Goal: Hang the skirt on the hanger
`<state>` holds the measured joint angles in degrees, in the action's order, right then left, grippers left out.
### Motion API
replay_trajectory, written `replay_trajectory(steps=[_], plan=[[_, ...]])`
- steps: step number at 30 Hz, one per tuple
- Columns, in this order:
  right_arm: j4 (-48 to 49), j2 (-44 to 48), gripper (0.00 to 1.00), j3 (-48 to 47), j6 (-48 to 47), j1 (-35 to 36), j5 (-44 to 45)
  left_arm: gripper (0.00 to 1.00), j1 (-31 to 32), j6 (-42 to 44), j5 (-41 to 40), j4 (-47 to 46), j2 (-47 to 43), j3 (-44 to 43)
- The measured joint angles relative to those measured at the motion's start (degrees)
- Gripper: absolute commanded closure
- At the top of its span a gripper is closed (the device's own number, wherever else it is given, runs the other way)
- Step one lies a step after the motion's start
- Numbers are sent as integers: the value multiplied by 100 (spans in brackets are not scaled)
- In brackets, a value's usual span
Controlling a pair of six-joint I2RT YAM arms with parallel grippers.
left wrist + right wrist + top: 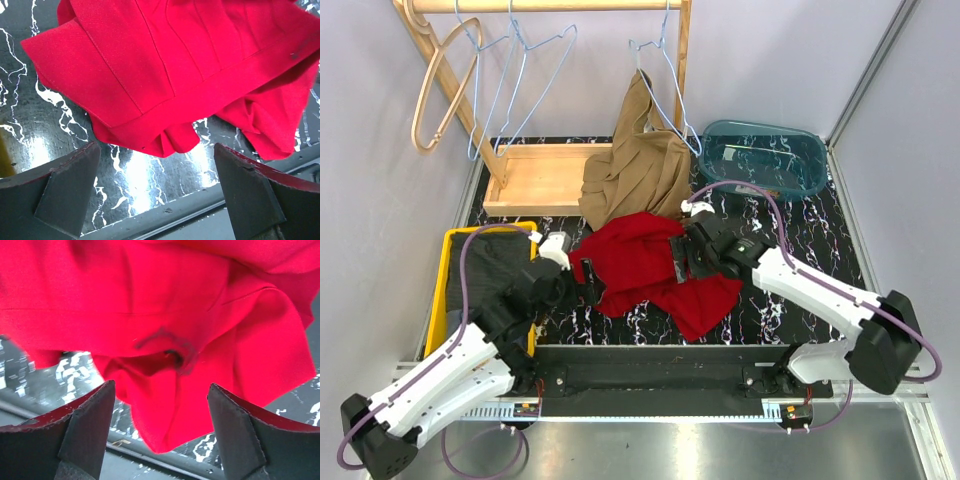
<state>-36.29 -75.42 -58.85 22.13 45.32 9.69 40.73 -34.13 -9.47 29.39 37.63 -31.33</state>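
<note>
Red skirt (pixel 642 272) crumpled on blk table (pixel 570 322), L gripper (pixel 582 282) at its left edge, R gripper (pixel 678 260) at its right, both wide open, nothing held.

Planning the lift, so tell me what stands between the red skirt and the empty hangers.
A brown garment hangs just behind the red skirt; the empty hangers hang farther left, above the rack's wooden base.

High rear overview; two wrist close-ups, same skirt (pixel 640 262)
</note>
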Motion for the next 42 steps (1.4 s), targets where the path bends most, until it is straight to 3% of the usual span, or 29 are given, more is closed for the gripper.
replay_trajectory(steps=[3, 9, 17, 21, 24, 27, 33, 38, 42], plan=[[63, -284, 33, 0, -92, 0, 236, 3, 28, -24, -2, 57, -177, 42], [177, -887, 39, 0, -223, -2, 505, 4, 98, -26, -24, 68, -131, 96], [20, -866, 10, -225, -260, 0, 778, 2, 201, -87, -385, 111, -195, 98], [-83, -354, 8, -734, -417, 0, 713, 1, 201, -13, -887, 413, -184, -164], [-81, -63, 8, -1320, -588, 0, 551, 1, 201, 313, -1499, 774, 125, -988], [-13, 92, 8, -1674, -697, 0, 295, 1, 153, 918, -2103, 970, 669, -2426], [55, 24, 10, -1589, -713, 0, -267, 1, -581, 1814, -2227, 774, 1716, -4680], [164, 24, 10, -1215, -590, 0, -673, 1, -1550, 2205, -1740, 656, 2382, -5442], [225, 42, 10, -1054, -533, 0, -793, 1, -1930, 2535, -1401, 485, 2758, -5676]])
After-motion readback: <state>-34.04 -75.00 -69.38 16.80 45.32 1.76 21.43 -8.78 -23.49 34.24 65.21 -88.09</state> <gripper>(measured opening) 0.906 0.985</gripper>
